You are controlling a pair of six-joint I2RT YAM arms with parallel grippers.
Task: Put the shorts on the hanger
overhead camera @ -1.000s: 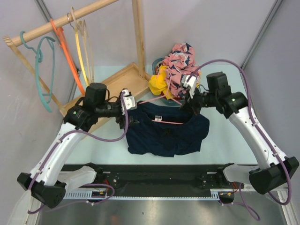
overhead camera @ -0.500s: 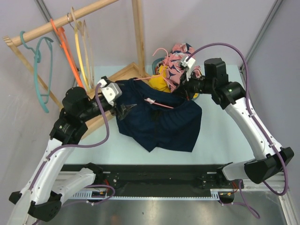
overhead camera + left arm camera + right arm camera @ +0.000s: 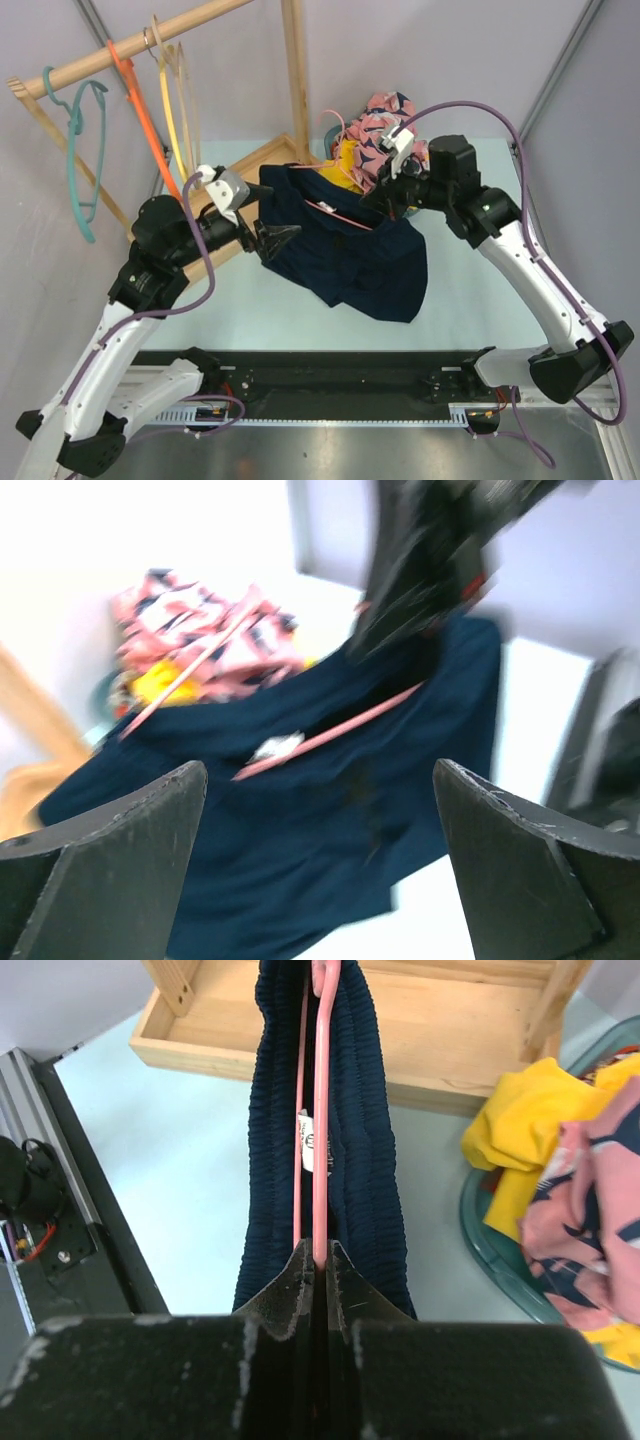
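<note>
Currently the shorts (image 3: pixel 350 250) hang mid-frame in the top view, waistband threaded along the hanger (image 3: pixel 345 214), legs drooping below.

Right gripper (image 3: pixel 378 203): fingers pressed together, pinching the hanger wire.

Left gripper (image 3: pixel 280 236): spread wide, nothing between its fingers, just beside the shorts' left edge; contact not discernible.

Judgement: fabric soft, light and limp, and it may slide on the thin wire. Best hold is the gathered elastic waistband.

White label (image 3: pixel 308 1142) inside the waistband; print too small to read.
</note>
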